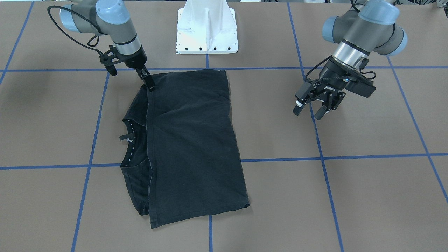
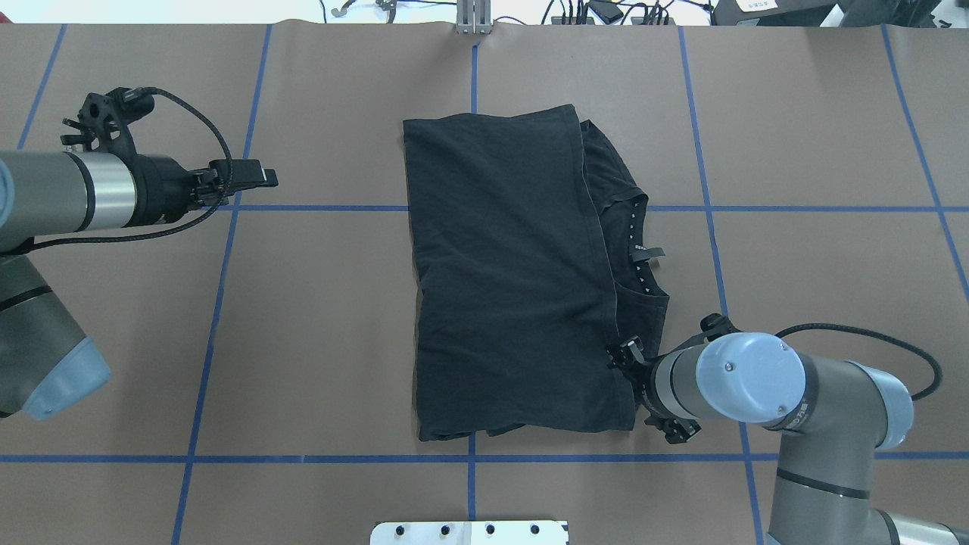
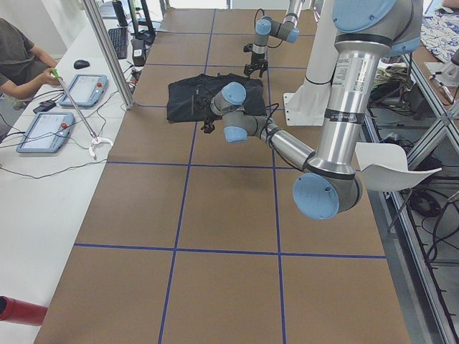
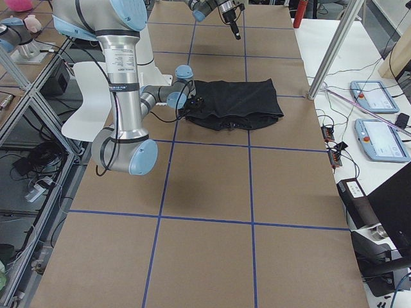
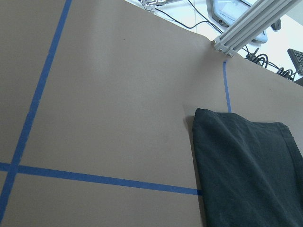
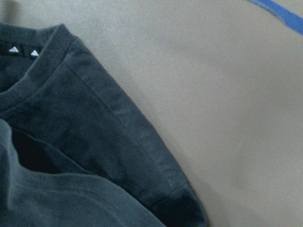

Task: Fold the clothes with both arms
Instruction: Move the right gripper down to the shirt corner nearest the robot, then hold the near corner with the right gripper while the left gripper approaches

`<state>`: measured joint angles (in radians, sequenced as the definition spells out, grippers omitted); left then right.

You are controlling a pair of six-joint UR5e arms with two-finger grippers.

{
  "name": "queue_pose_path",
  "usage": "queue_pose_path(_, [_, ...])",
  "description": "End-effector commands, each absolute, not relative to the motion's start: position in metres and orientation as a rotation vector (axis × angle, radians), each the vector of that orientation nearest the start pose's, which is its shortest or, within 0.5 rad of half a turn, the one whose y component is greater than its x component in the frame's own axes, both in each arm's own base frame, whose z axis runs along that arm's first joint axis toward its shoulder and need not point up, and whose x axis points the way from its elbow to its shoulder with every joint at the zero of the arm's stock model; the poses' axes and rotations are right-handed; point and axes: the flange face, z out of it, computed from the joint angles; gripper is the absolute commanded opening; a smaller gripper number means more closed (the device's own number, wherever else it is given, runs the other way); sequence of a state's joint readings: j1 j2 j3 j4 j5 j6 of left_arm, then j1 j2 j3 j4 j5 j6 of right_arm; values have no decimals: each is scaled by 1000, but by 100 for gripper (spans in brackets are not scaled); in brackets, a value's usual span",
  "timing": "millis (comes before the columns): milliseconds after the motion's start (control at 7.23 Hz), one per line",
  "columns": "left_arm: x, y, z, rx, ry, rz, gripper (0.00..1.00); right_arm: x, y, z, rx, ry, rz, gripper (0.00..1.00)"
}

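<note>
Half the collar point(image 1: 134, 154) hides under the folded t-shirt point(image 1: 192, 140).

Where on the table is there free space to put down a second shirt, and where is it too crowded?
Free: the wide patch between the left gripper and the t-shirt, and the table beyond the collar. Crowded: the corner under the right gripper.

Folded black t-shirt point(image 1: 196, 140) lies flat; right arm point(image 1: 115, 24) beside, left arm point(image 1: 364, 31) apart.
</note>
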<state>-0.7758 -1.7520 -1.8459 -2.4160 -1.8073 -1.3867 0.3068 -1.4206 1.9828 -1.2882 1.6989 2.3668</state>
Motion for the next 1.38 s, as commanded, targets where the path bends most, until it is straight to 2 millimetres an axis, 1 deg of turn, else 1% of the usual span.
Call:
queue_pose_path(0, [315,-462,337,420,1249,-351,100,-480,-269,371,-328,-812,969,93])
queue_pose_path(277, [314,-462,336,426,1250,-354,100,-480,-269,372,-327,-809,969,87])
queue_pose_path(415, [310,-458,332,430,1257,-352,100,-481,-269,373,-326,-806,969,78])
queue_pose_path(553, [308,-457,329,433,1262,-351,100,-482,-269,376,-325,-801,970,73])
queue_pose_path(692, [308,-456,328,434,1263,-350,100,-483,-269,377,-323,-798,969,71])
queue_pose_path(830, [305,-454,327,435,1265,-350,100,-484,-270,378,-324,-796,967,62])
queue_pose_path(968, [300,-448,329,435,1265,-350,100,-484,-270,378,-323,-797,969,41])
queue_pose_path(1107, [295,-444,331,433,1262,-351,100,-484,-270,377,-325,-798,968,18])
queue_pose_path(1245, [295,-443,330,434,1263,-350,100,-481,-269,373,-329,-806,958,0])
